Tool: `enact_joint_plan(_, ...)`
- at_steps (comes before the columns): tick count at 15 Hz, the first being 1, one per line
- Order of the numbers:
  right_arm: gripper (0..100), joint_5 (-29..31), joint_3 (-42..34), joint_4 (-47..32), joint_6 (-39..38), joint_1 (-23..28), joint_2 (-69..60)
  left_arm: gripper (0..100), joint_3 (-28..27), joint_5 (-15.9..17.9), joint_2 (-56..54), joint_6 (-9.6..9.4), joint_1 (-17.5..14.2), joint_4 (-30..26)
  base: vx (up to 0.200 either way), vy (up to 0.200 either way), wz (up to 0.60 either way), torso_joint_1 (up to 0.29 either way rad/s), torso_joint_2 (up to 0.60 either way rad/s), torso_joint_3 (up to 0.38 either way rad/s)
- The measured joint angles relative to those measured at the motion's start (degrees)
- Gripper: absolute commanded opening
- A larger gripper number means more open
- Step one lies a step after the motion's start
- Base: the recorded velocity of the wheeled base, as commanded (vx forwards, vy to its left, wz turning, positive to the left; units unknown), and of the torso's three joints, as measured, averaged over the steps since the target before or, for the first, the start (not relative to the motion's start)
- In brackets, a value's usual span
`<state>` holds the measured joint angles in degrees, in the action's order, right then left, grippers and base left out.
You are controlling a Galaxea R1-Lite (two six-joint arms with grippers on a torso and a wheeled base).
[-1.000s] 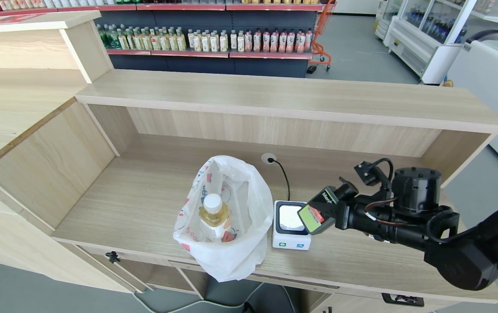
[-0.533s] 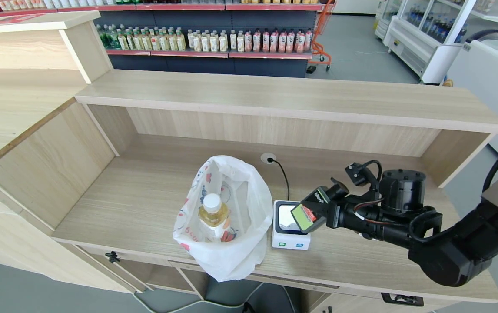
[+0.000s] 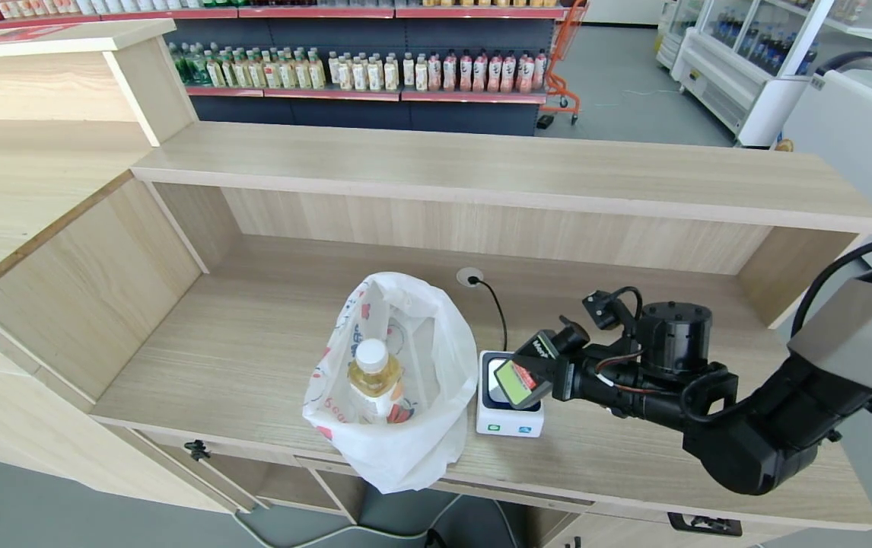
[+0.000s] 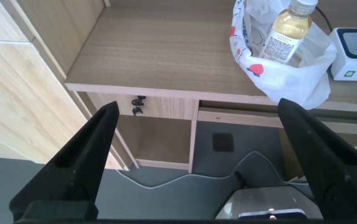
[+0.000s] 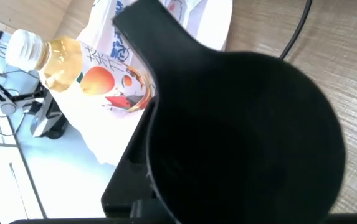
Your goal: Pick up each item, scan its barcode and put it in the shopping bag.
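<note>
The scan looks like the step in hand, with bagging to follow. At the front edge of the bench [image 3: 253, 342] the white shopping bag [image 3: 436, 365] is standing open, a capped bottle [image 3: 373, 373] of pale drink sitting upright inside it. Just beside the bag, on the robot's right, the small white scanner [image 3: 510, 423] is facing its window upward. A small green packet [image 3: 516, 378] is hanging tilted over that window, seemingly clear of it, though whether it is touching I cannot tell. To do this well, the barcode face should be turning down toward the glass and pausing there; which face is carrying the code is not visible from here. The move to the bag is then a short one to the left, and the packet should be going in beside the bottle without tipping it or catching the bag's rim.

The left claw [image 4: 197, 158] is hanging high out in front of the bench's front edge, its fingers spread wide and holding nothing. The right claw [image 3: 544, 365] is reaching in from the right above the bench and is clamping the packet by its right end, fingers closed onto it.

Behind the scanner a black cable [image 3: 498, 308] is running back to a round port in the bench.
</note>
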<state>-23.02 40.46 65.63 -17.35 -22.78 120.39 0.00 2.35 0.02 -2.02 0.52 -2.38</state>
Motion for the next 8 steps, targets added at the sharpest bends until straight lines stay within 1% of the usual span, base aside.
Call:
enact_joint_plan(4,0,0.1,2.1,0.0,0.2,-0.2,1.8,100,0.0,0.0,0.0,0.09,0.0,0.0,0.000,0.000,0.00,0.000,0.00,0.000)
enact_joint_plan(8,0,0.3,2.6,1.2,0.3,-1.0,3.1,100,0.0,0.0,0.0,0.04,0.0,0.0,0.000,0.000,0.00,0.000,0.00,0.000)
